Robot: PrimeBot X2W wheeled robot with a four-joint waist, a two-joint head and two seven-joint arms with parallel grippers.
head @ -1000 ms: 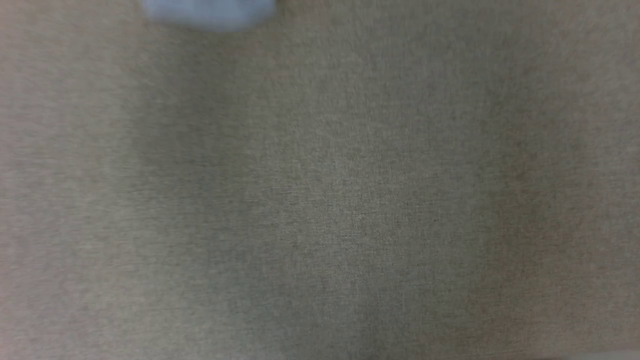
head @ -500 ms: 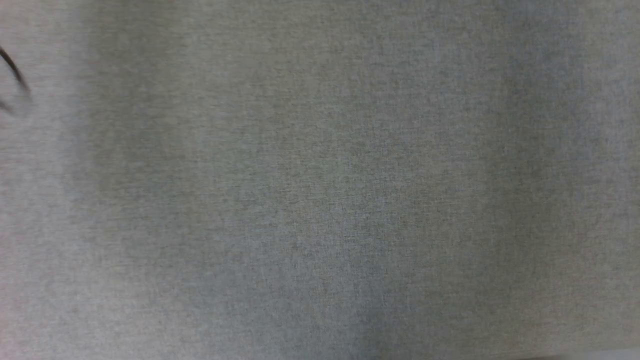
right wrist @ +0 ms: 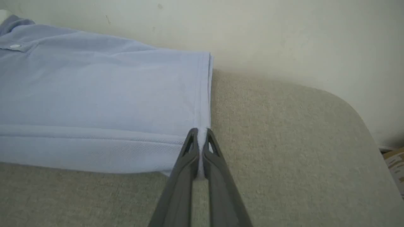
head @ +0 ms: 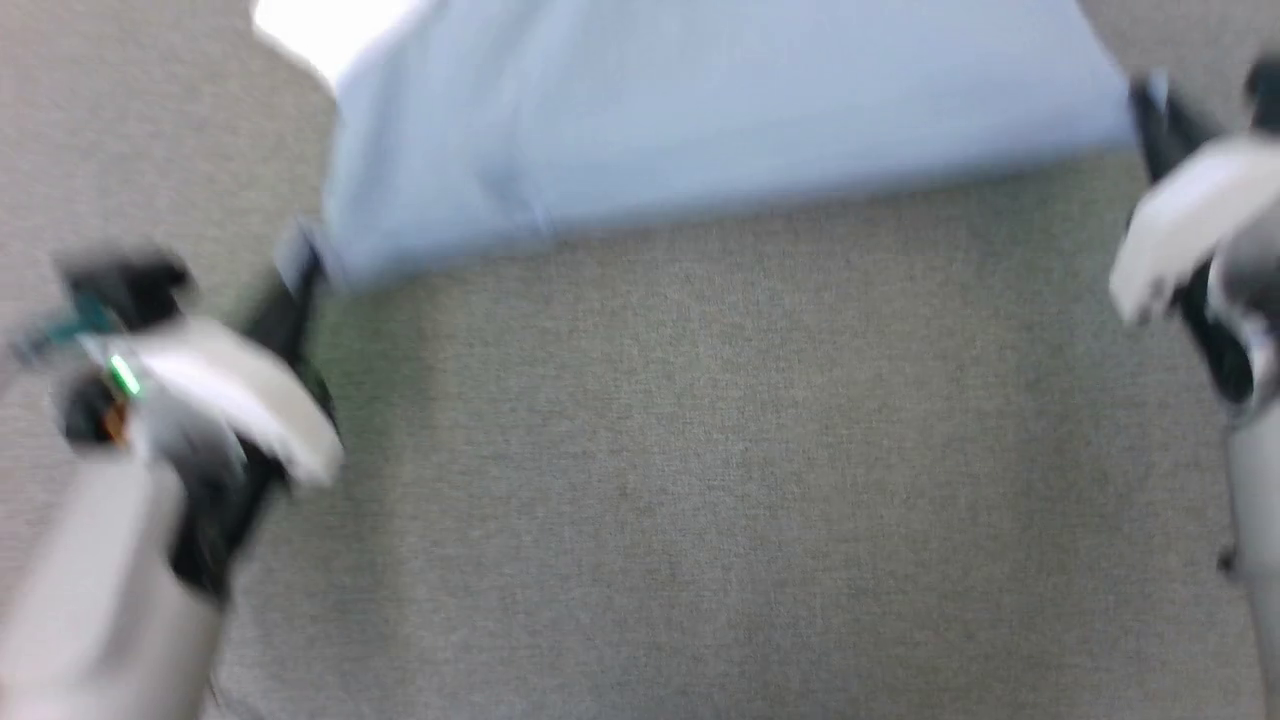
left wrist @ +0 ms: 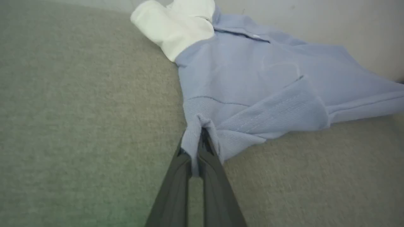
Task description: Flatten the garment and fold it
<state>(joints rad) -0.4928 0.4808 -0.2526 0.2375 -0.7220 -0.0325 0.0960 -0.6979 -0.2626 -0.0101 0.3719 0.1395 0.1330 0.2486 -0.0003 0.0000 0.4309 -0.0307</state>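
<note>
The garment [head: 700, 110], a light blue polo shirt, lies spread on its side across the grey-beige fabric top of the bench [head: 700, 450]. Its white collar [left wrist: 176, 25] is at its left end and its stitched bottom hem [right wrist: 203, 91] at its right end. On its chest a faint white script logo [left wrist: 281, 67] shows, and near the collar there is one white button [right wrist: 14, 46]. A short sleeve [left wrist: 277, 110] lies folded over the near left part of the garment. Along the garment's near edge the cloth lies doubled in a narrow band. At the garment's near left corner the left hand [left wrist: 199, 148] is closed on a pinch of blue cloth by the sleeve, and the cloth bunches up around its dark fingers [left wrist: 176, 183]. At the garment's near right corner the right hand [right wrist: 199, 134] is closed on the end of the hem, with a sliver of pale cloth showing between its fingers [right wrist: 217, 170]. In the blurred head view the left hand [head: 298, 262] and the right hand [head: 1150, 110] sit at those same two corners, and the garment's near edge runs fairly straight between them. Bare bench spreads out in front of the garment, and to the garment's right it ends in a rounded corner [right wrist: 353, 107]. A pale wall [right wrist: 252, 37] rises just behind the garment's far edge.
</note>
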